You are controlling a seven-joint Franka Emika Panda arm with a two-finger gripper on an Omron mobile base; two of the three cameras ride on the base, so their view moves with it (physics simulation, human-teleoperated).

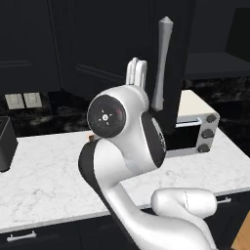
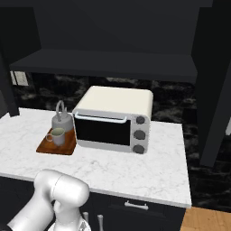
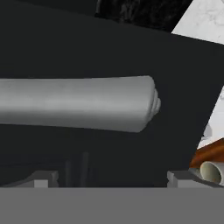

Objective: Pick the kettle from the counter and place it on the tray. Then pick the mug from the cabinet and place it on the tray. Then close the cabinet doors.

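- The kettle (image 2: 62,120) and the mug (image 2: 57,136) both stand on the tray (image 2: 50,147), left of the toaster oven (image 2: 115,119) on the counter (image 2: 153,164). I judge that only the cabinet doors are left to close.
- The near door (image 1: 168,73) hangs open over the counter, its edge toward the arm. Its long silver handle (image 3: 78,103) lies across the hand view, very close.
- The gripper (image 3: 105,180) has its fingers wide apart, one tip on each side below the bar, holding nothing.
- The door is probably stiff, light on its hinges, not fragile. The smooth round bar may be slippery, so a push on the flat panel beside it seems safer.
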